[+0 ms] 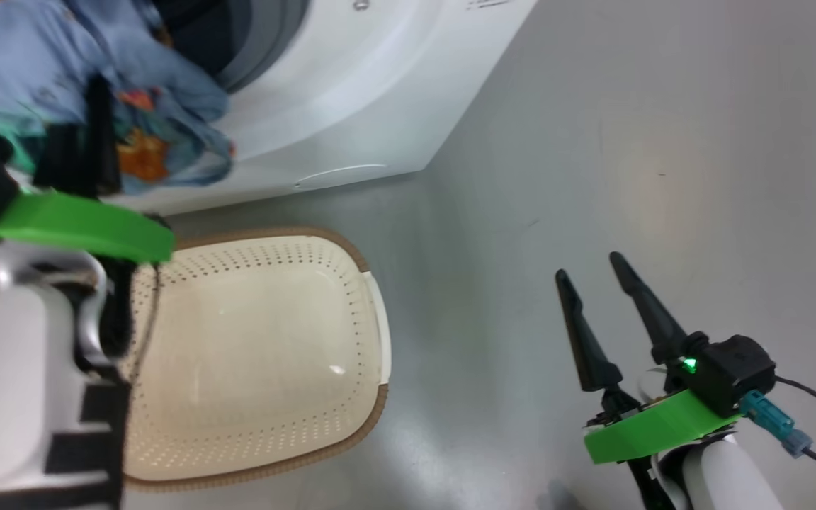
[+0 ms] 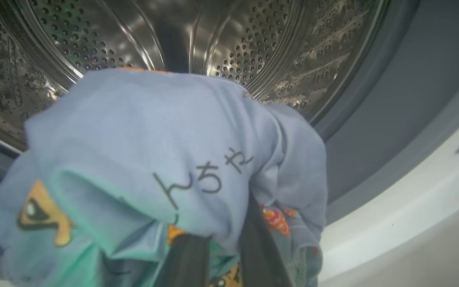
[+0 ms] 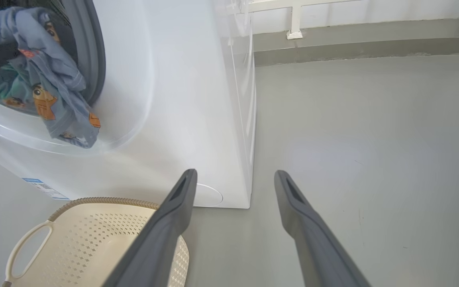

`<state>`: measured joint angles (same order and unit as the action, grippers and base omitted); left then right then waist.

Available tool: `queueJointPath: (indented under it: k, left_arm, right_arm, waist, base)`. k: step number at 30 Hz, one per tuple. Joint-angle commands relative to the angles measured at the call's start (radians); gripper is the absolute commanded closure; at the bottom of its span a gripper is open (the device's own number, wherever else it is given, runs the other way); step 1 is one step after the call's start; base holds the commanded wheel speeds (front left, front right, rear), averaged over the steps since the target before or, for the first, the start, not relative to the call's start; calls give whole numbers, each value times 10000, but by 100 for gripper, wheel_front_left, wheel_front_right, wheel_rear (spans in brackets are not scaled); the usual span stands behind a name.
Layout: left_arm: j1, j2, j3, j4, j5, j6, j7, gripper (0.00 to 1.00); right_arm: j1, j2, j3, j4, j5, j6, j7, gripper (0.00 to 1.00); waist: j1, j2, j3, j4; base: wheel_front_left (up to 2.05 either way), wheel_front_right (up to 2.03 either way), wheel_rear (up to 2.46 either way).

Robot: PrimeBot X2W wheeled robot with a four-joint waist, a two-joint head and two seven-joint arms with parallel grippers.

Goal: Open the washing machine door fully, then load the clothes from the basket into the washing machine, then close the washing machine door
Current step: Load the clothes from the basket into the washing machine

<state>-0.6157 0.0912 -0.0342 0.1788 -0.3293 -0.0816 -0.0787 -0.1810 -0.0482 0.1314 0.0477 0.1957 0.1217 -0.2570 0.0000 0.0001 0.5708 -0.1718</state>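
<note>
While L tool (image 1: 78,127) grips clothes (image 2: 142,147), R tool (image 1: 590,268) hangs open.

I see a smooth grey floor (image 1: 663,142) with a soft pale sheen, a low grey kerb (image 3: 373,46) and a white post (image 3: 295,24) beyond.

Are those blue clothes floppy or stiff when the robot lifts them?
Probably floppy: the clothes hang in loose folds at the washing machine opening. Likely light too, since the fabric looks thin. They may drape over the rim rather than drop straight in.
</note>
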Motion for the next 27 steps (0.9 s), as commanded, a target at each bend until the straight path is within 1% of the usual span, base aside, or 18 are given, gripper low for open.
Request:
queueJointPath:
  k: [1,4,8,9,14,19,21,24,27]
  left_arm:
    - [-431,464,269,-248,206,82,47,100]
    - [-1179,792,302,267,444,171,93,100]
    - [-2307,1278,365,1494,806,304,-109,100]
    - [-2868,1482,336,2185,988,363,-216,100]
    - [-4225,2063,367,4001,1349,538,-698,100]
    - [-5619,2795,416,5653,1573,514,-1263,100]
    - [-6089,3065,365,6168,1673,424,-1449,100]
    - [-6763,3431,400,6748,1739,417,-1635,100]
    - [-7153,3678,387,7018,1854,517,-1709,100]
  right_arm:
    - [201,-20,354,-155,234,90,-48,0]
    - [208,-20,502,-129,340,90,-48,0]
    - [292,-20,681,-84,474,90,-48,0]
    - [352,-20,760,-62,546,90,-48,0]
    - [425,-20,1165,-31,692,90,-48,0]
    - [480,-20,1480,-21,730,90,-48,0]
    - [551,-20,1574,-19,702,90,-48,0]
    - [636,-20,1676,-20,647,90,-48,0]
    - [667,-20,1695,-66,655,90,-48,0]
  waist:
    - [0,-1,-31,-182]
    - [0,-1,-4,-464]
    - [0,-1,80,-920]
    - [0,-1,156,-1128]
    - [0,-1,376,-1662]
    - [0,-1,685,-2112]
    - [0,-1,820,-2260]
    - [0,-1,1068,-2444]
    - [0,-1,1261,-2530]
  base:
    - [0,0,0]
    - [0,0,0]
    - [0,0,0]
    - [0,0,0]
    - [0,0,0]
    - [0,0,0]
    - [0,0,0]
    - [0,0,0]
    - [0,0,0]
